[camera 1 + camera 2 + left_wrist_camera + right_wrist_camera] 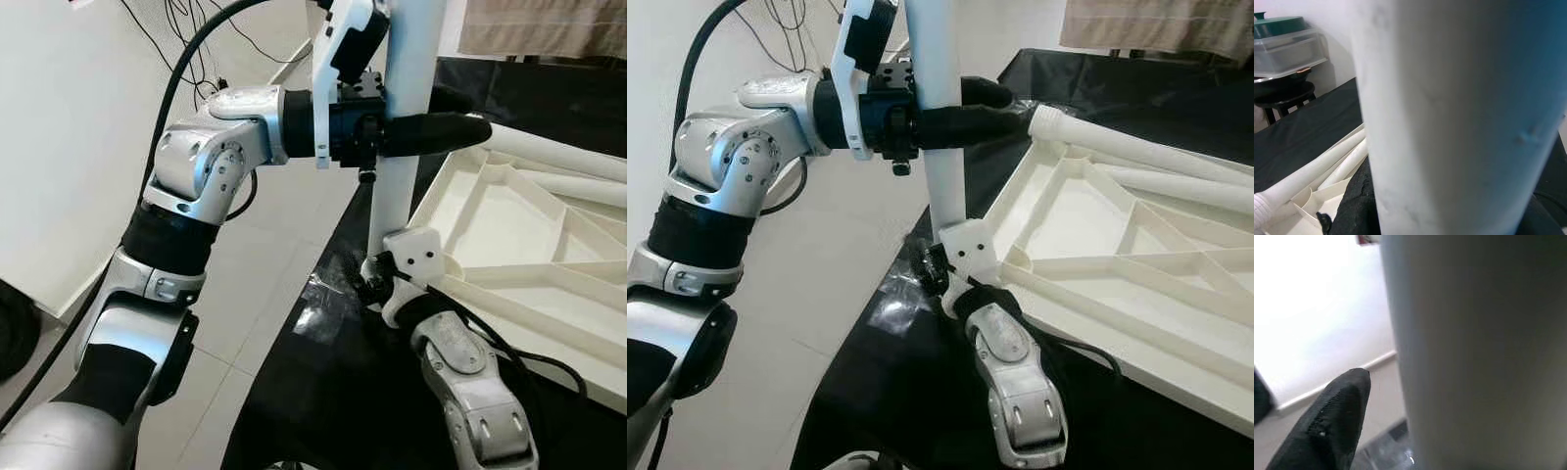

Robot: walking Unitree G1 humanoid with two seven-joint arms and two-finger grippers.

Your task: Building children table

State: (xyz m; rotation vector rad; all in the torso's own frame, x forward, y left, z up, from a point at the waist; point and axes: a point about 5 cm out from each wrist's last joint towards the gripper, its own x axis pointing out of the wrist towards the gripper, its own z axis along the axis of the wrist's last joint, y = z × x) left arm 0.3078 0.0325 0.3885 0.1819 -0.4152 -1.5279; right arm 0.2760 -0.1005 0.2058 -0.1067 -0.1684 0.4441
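One leg (402, 127) stands upright at the tabletop (509, 235) corner, your left gripper (431, 132) clamped around it; right gripper (377, 284) grip unclear; other legs (1146, 157) lie unattached.

Wall: white (59, 147), left side of frame
Cables: black (171, 29), hanging upper left
Floor: pale tiles (265, 264), lower centre
Cloth: black (323, 392), spread at right
Stool: dark (1283, 93), left wrist view

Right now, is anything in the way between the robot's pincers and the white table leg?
No, nothing visible. The left pincer is already closed around the upright white table leg, high up, and the right pincer is at the leg's bottom, by the corner of the upside-down tabletop.
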